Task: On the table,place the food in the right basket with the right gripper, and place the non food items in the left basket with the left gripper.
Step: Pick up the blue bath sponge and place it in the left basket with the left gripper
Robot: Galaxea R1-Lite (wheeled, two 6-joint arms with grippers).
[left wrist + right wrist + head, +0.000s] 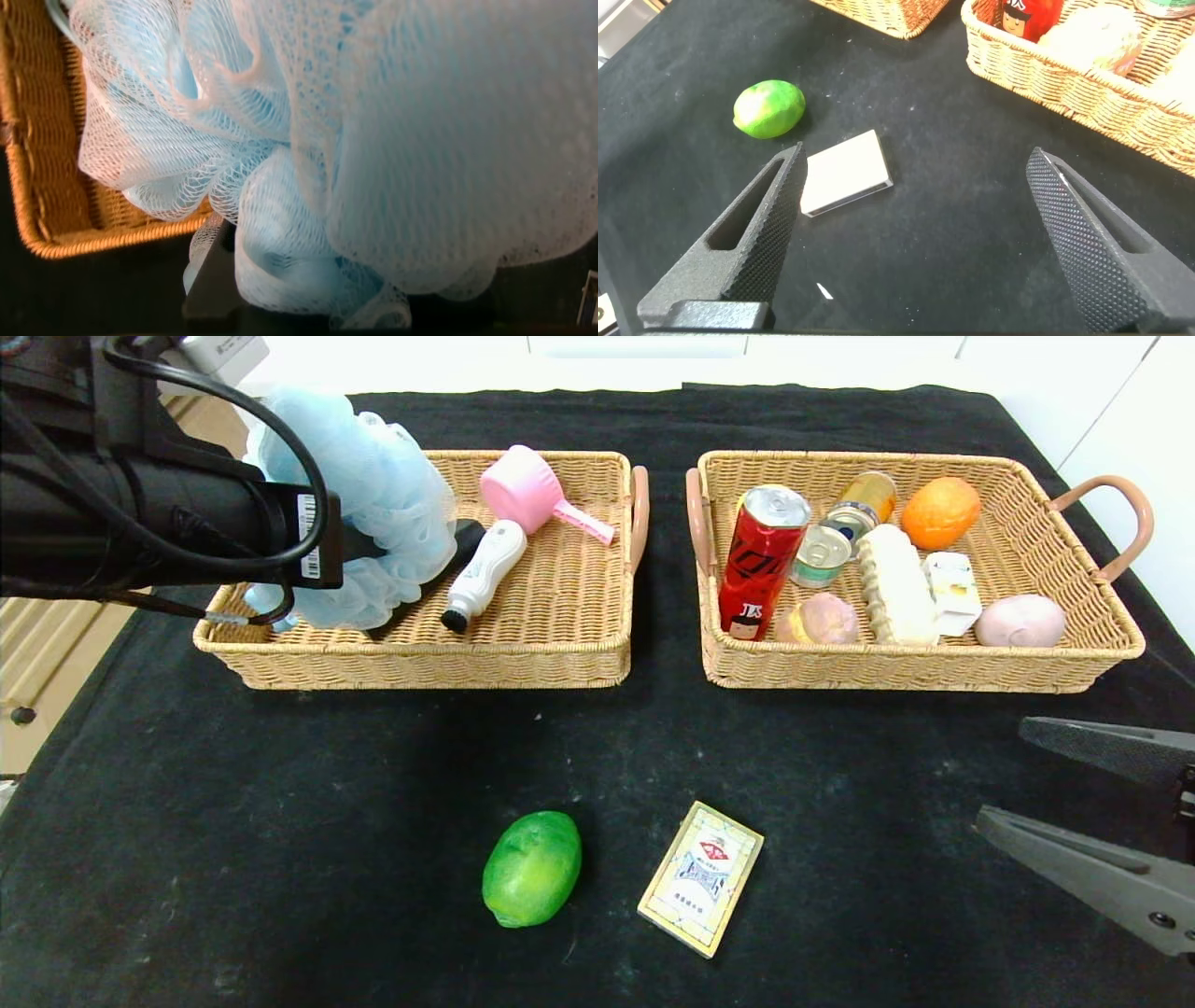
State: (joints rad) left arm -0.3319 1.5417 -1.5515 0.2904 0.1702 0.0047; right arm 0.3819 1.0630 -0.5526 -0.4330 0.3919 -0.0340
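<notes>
My left gripper [359, 546] is shut on the fluffy light-blue bath pouf [373, 495], holding it above the left end of the left basket [420, 663]. In the left wrist view the pouf [420, 140] fills the picture and one dark finger [207, 285] shows under it. The round green fruit [532, 868] [769, 108] and the cream card box [701, 877] [845, 173] lie on the black table near its front edge. At the front right, clear of both, my right gripper [1001, 773] [915, 159] stands open and empty. The right basket [896, 677] holds a red can [761, 560], a bread loaf [896, 583] and a white carton [952, 590].
A pink scoop [532, 490] and a white bottle [485, 569] lie in the left basket. The right basket also holds an orange [940, 511], two tins and two pale round items. A strip of black cloth [665, 616] separates the baskets.
</notes>
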